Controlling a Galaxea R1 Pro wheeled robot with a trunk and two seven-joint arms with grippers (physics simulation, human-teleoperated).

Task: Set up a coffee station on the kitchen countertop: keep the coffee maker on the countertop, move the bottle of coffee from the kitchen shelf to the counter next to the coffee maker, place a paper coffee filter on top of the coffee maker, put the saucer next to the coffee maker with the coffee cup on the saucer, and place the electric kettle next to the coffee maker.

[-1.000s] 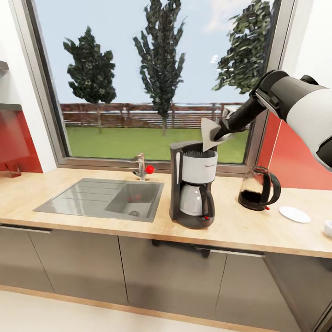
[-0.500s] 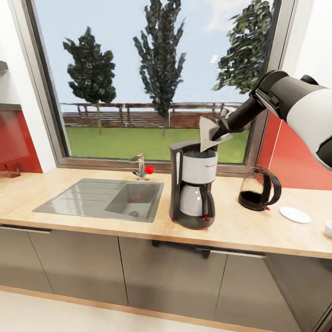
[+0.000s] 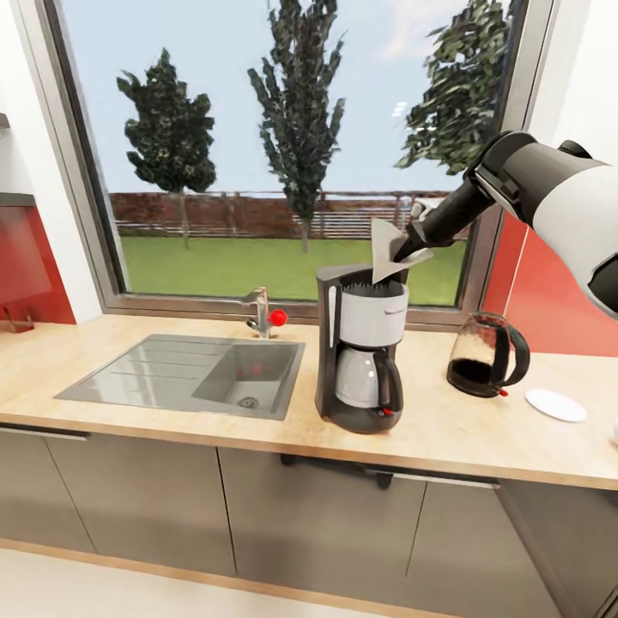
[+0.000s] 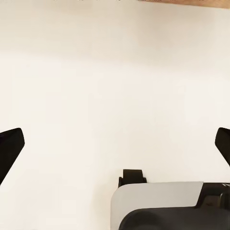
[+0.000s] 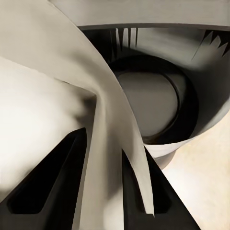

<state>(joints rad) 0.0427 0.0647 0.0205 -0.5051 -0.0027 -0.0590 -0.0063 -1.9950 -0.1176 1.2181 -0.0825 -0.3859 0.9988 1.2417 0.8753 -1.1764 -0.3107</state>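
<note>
Right gripper [image 3: 405, 250] fingers [image 5: 57, 184] pinched shut on paper coffee filter [image 3: 384, 249], held tilted just above coffee maker [image 3: 360, 343] open top; basket directly below. Left gripper [image 4: 115, 143] fingers wide apart, empty.

**Materials and finishes at the counter**

The countertop [image 3: 446, 429] looks like pale, matt wood with a fine grain. The sink [image 3: 184, 378] is brushed grey metal, dull rather than shiny, and its faucet [image 3: 257, 311] is polished metal with a red plastic knob. The coffee maker [image 3: 360, 352] has a smooth, dark plastic body with a satin silver band. The paper coffee filter [image 3: 384, 249] is thin, off-white, matt paper. The electric kettle [image 3: 485, 354] is glossy clear glass with black plastic trim. The saucer [image 3: 556, 404] is smooth and white.
</note>
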